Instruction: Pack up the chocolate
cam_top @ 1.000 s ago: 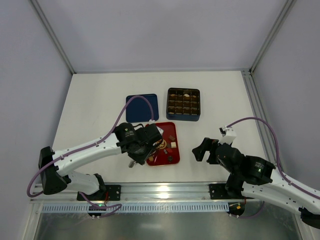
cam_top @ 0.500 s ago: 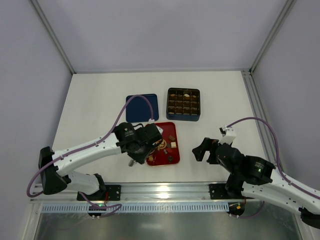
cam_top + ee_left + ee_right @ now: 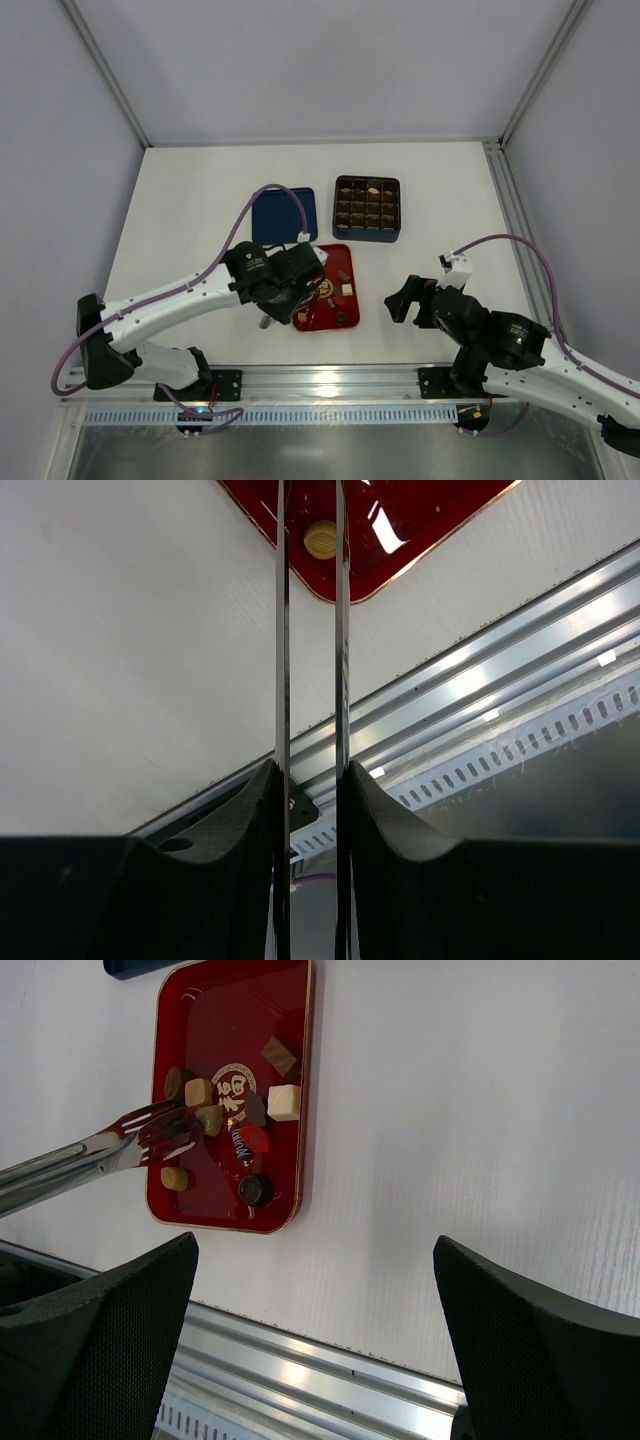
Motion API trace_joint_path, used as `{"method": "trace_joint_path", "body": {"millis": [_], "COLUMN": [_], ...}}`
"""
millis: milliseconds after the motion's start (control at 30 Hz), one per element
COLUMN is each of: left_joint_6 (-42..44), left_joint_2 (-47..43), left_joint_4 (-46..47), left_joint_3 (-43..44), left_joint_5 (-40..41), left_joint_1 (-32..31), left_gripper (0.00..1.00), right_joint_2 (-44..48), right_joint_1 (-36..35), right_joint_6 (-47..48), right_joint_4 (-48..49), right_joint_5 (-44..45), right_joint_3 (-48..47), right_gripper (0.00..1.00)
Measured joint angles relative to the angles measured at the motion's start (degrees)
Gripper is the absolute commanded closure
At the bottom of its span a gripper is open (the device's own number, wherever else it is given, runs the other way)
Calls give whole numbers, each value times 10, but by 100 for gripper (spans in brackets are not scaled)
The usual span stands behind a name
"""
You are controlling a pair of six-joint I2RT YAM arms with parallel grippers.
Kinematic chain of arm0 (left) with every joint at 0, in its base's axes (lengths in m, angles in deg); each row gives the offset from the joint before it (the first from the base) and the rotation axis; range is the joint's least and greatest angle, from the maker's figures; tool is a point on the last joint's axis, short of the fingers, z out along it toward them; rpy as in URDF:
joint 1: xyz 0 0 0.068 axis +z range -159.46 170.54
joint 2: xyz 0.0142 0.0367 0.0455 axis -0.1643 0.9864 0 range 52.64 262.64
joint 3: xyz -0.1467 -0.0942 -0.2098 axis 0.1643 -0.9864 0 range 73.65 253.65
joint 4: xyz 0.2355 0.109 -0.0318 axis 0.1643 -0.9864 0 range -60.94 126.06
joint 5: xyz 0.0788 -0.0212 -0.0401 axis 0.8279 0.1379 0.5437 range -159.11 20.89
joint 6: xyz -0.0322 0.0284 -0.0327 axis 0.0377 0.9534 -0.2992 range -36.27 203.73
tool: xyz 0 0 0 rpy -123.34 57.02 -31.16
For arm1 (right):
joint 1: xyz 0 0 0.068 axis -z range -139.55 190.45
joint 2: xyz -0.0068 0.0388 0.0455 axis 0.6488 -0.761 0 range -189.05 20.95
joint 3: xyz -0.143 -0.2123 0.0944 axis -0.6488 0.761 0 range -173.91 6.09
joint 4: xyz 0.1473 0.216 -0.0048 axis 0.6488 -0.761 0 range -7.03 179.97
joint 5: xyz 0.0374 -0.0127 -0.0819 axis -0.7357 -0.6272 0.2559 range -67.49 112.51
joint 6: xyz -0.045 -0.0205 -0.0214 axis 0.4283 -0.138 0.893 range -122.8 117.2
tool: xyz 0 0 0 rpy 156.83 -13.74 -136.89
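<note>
The white table [image 3: 190, 200] is lying bare right of the red tray [image 3: 335, 258], where the right gripper [image 3: 403, 298] is hanging, fingers wide apart. The left gripper [image 3: 311, 780] is squeezing metal tongs [image 3: 90, 1155] over the tray's left edge. The chocolate [image 3: 284, 1101] is sitting in the tray.

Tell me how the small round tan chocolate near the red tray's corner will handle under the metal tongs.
The small round tan chocolate looks tiny, so it is probably very light. Its rounded edge gives the metal tongs little flat to pinch, so it may squirt sideways. The glossy red tray shows bright reflections, so a nudged piece would likely slide.
</note>
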Motion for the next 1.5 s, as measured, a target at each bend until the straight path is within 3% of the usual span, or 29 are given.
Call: {"method": "trace_joint_path", "body": {"millis": [600,867,1500], "left_joint_6": [0,8,102], "left_joint_2": [0,7,166], "left_joint_4": [-2,-3,35], "left_joint_3": [15,60,270], "left_joint_5": [4,10,14], "left_joint_1": [0,9,146], "left_gripper": [82,82,83], "right_joint_2": [0,0,-1], "right_joint_1": [0,0,0], "right_joint_6": [0,1,8], "right_joint_4": [0,-1,-20], "right_joint_5": [0,2,18], "right_joint_3": [0,-1,-45], "right_gripper": [0,0,0]}}
